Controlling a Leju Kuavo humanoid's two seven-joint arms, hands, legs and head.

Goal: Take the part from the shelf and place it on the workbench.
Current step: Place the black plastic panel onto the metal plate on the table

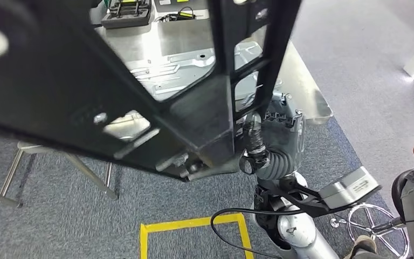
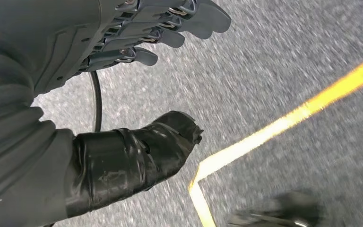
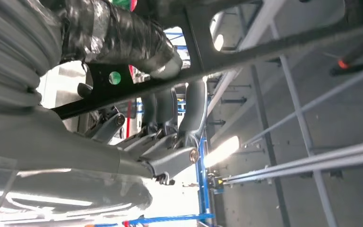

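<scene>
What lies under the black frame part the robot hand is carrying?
Under the black frame part is the metal workbench holding a pressed sheet-metal panel, seen through its openings. Grey carpet lies nearer. The frame's bars hide the rest of the bench.

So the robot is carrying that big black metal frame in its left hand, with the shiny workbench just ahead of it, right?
Not quite: the right hand holds the big black metal frame, as the head view shows, and the right wrist view has its fingers wrapped around a bar. The left hand hangs open over the grey carpet. The shiny workbench is indeed just ahead.
</scene>
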